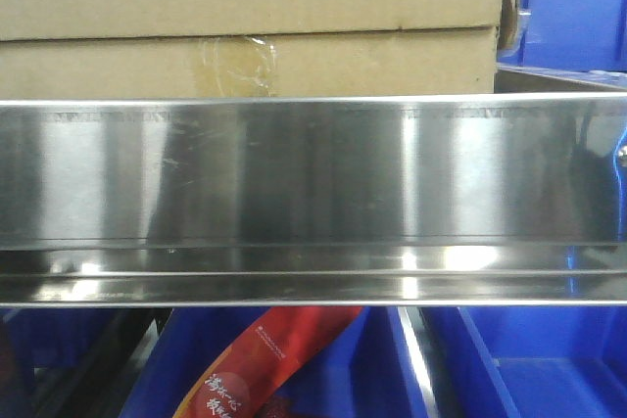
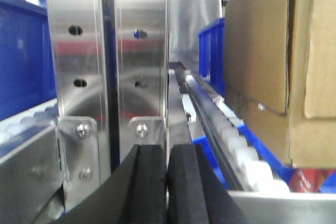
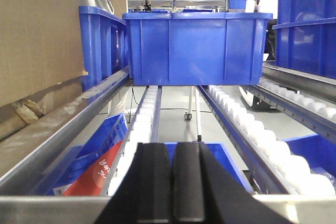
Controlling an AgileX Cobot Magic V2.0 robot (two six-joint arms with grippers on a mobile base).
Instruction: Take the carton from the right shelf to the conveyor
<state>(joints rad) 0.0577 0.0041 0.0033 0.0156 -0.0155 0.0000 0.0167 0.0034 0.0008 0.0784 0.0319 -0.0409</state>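
Carton sits on the shelf at 12 o'clock in the front view. The shelf's steel front hides its base, and a blue bin stands just beside it at 2 o'clock. It shows at 3 o'clock from your left wrist and 9 o'clock from your right, so your arms flank it, likely because it is too wide for one pinch. Left jaws and right jaws are both closed, pads pressed together on nothing, which suits squeezing its sides between them.
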